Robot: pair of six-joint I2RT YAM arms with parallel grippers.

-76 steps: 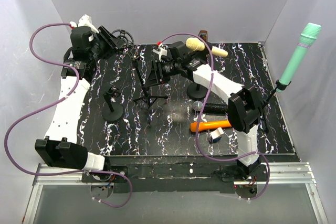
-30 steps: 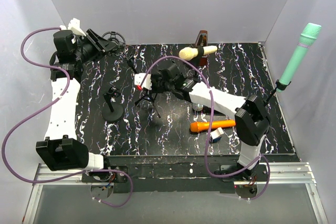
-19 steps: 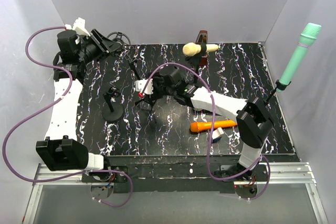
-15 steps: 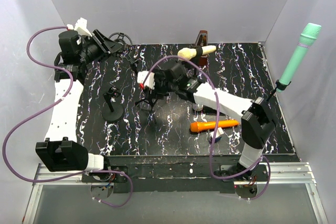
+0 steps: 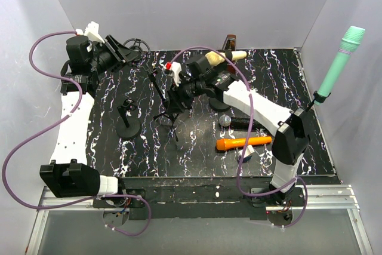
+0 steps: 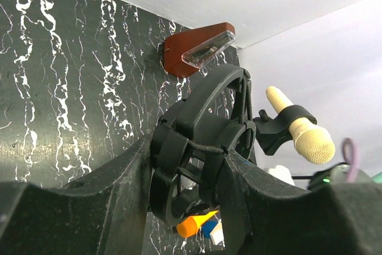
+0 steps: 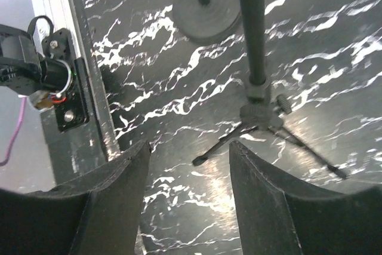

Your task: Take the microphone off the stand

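Note:
A cream microphone [image 5: 218,58] [image 6: 301,132] sits in a black clip on a stand at the back of the black marbled table [image 5: 197,153]. A green microphone [image 5: 340,64] stands clipped on a tall stand at the right edge. My left gripper [image 5: 122,52] [image 6: 191,159] hangs at the back left, shut on a black shock mount ring [image 5: 136,45] [image 6: 200,141]. My right gripper [image 5: 174,94] [image 7: 188,147] is open with nothing between its fingers, above a black tripod stand [image 5: 170,108] [image 7: 259,114] and to the left of the cream microphone.
An orange microphone [image 5: 242,143] and a black one [image 5: 239,122] lie right of centre, with a small blue-and-white item [image 5: 245,154] beside them. A round-base stand [image 5: 128,125] [image 7: 206,4] is at the left. A brown metronome [image 5: 230,41] [image 6: 200,49] stands at the back wall.
My right gripper has opened and moved slightly toward the front, staying above the tripod. The left arm has barely moved, still holding the shock mount.

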